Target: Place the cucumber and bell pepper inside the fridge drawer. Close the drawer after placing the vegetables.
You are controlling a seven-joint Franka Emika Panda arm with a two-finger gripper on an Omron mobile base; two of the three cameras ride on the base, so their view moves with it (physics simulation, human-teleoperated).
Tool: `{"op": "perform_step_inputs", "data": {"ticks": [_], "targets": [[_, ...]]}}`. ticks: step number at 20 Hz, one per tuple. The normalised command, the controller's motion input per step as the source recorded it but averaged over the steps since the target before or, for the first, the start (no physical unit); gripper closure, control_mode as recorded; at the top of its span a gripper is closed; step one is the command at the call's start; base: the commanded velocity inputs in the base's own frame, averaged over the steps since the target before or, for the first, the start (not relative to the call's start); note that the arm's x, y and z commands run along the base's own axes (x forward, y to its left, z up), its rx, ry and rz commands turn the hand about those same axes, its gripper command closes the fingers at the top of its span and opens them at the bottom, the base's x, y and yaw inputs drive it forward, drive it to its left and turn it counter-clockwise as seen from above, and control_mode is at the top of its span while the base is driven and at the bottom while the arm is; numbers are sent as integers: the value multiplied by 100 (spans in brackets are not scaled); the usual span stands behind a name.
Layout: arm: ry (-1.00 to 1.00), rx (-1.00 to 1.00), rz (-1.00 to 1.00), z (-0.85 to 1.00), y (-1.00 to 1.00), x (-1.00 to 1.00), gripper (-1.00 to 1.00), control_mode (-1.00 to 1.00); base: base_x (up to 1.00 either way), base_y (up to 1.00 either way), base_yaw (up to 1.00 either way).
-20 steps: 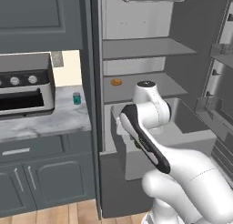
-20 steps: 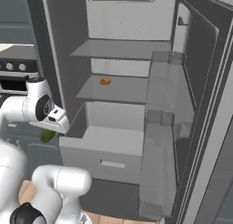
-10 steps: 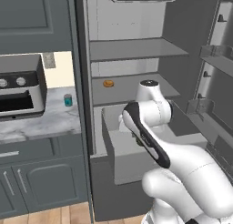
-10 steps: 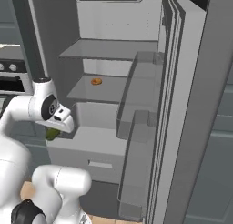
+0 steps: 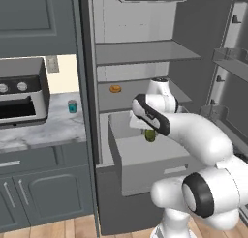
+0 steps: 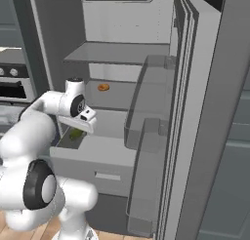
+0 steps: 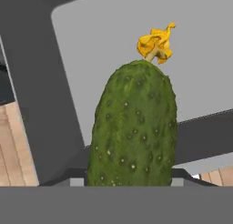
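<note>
Gripping the cucumber (image 7: 132, 127) over the open fridge drawer (image 5: 145, 167), the gripper (image 5: 149, 130) is visible at the end of the arm

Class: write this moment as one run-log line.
pincer: shut on cucumber | position: above open fridge drawer | drawer: open

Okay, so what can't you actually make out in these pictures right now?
- Fingertips: partly hidden in the left base view.
- Lower end of the cucumber: cut off at the bottom of the hand view.
- Floor of the fridge drawer: partly hidden by the arm in both base views.
- Small orange item on the shelf: too small to identify.
</note>
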Motion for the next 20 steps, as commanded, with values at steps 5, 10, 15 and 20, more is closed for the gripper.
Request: {"op": "perform_step_inputs", "data": {"ticks": [5,10,15,20], "targets": [[2,0,-1,-71,-31,67,100,-100,0,0,0],[-2,0,-1,-71,-22,43,100,-100,0,0,0],[-7,0,0,-72,-40,-5,100,-100,0,0,0],[0,0,2,-72,-51,-11,100,-100,0,0,0]]}}
